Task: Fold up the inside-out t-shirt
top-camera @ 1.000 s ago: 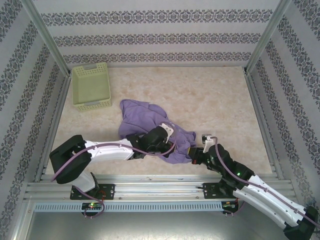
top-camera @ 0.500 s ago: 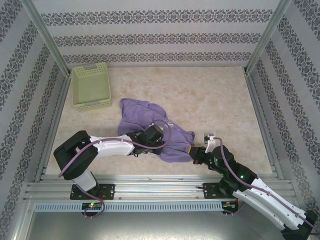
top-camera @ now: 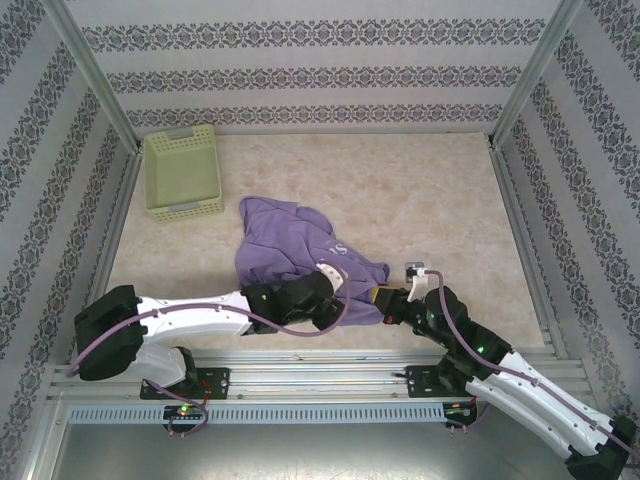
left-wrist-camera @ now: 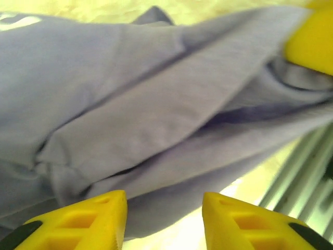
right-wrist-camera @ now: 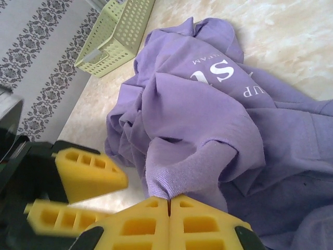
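One lavender-purple cotton t-shirt, crumpled on the marbled beige counter by your arms: still unfolded, every fold outstanding. Your left fingers stand parted, empty; your right fingers pinch its ribbed edge.

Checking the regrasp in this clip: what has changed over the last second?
The left gripper has opened and let go of the t-shirt, and its arm has shifted slightly. The right gripper stays shut on a ribbed edge of the t-shirt, about where it was. The green basket has not moved.
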`<control>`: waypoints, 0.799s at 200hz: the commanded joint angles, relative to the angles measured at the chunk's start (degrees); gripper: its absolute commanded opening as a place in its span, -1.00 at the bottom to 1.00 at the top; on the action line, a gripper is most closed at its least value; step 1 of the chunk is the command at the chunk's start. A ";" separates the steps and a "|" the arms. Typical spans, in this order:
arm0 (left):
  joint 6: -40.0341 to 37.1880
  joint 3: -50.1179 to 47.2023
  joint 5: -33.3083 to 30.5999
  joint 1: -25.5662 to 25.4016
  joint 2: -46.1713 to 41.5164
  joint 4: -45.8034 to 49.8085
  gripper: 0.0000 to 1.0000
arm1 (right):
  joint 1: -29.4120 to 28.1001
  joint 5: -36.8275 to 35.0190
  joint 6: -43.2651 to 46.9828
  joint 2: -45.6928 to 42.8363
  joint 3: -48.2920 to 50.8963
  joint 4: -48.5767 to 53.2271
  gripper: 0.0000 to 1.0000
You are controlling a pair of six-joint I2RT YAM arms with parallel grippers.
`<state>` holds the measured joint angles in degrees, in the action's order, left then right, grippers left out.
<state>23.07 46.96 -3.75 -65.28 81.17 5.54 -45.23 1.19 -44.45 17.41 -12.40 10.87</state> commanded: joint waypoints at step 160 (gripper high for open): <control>3.39 8.01 -5.39 8.41 12.14 -2.10 -0.73 | -2.67 -0.97 3.50 3.77 -1.82 -1.26 -1.00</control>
<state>25.02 55.46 -6.76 -59.11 94.56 3.05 -47.16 2.42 -41.58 21.98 -12.75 8.38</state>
